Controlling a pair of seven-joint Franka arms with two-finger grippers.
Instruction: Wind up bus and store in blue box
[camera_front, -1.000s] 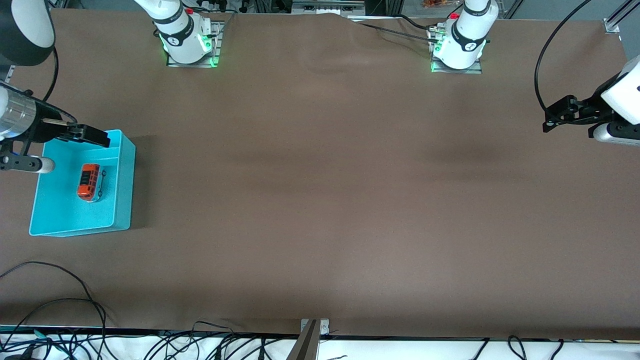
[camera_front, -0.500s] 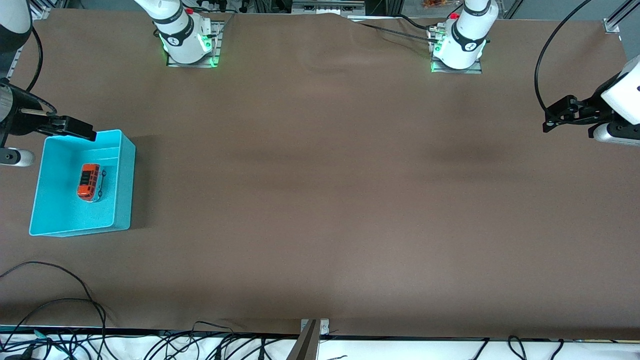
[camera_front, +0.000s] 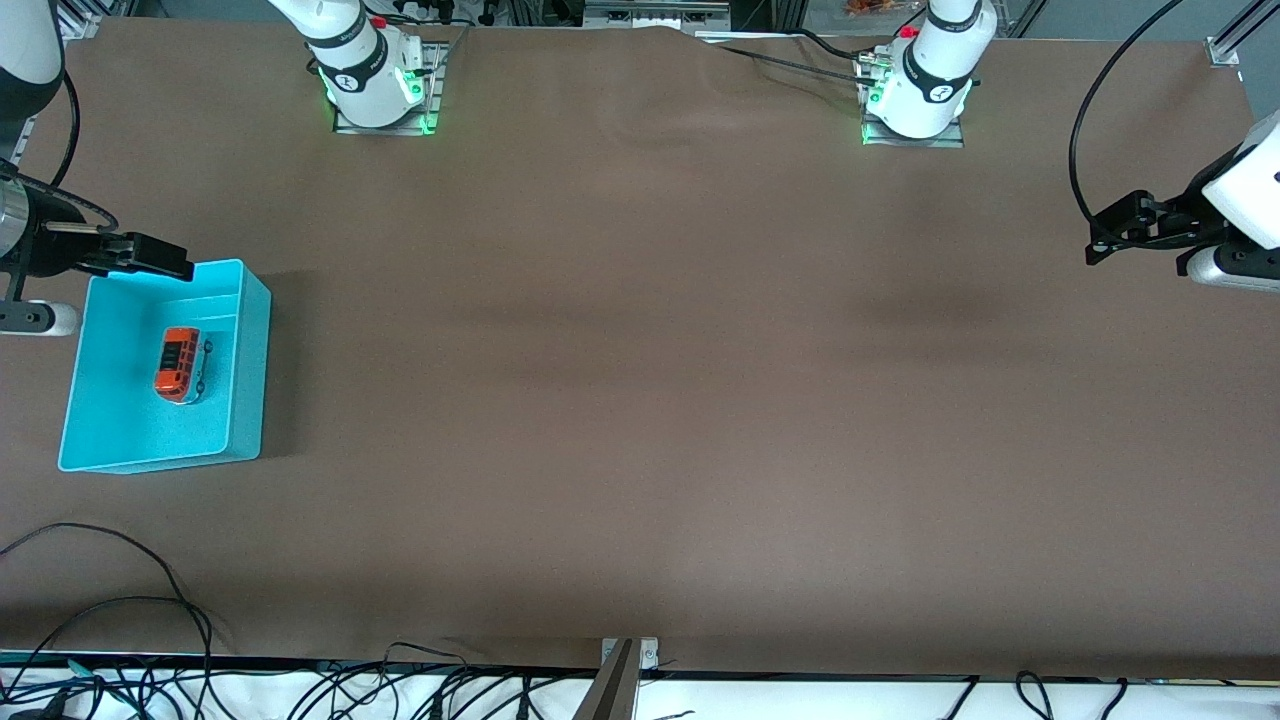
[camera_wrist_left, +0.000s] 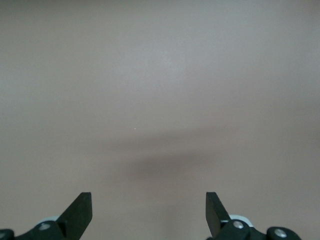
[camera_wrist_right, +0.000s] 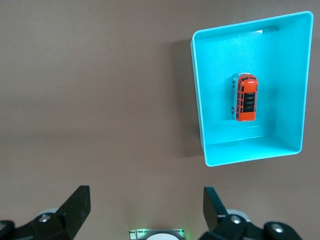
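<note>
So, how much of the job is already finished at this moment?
Storing looks done: the bus lies inside the blue box. Whether it was wound cannot be seen. Nothing is in hand: the right gripper is open, up by the box's edge nearest the bases; the left gripper waits open at the left arm's end of the table. Nothing visible remains.

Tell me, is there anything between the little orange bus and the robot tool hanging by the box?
Only the blue box's floor and top wall. The front view shows the bus inside it and the open right tool over that wall.
</note>
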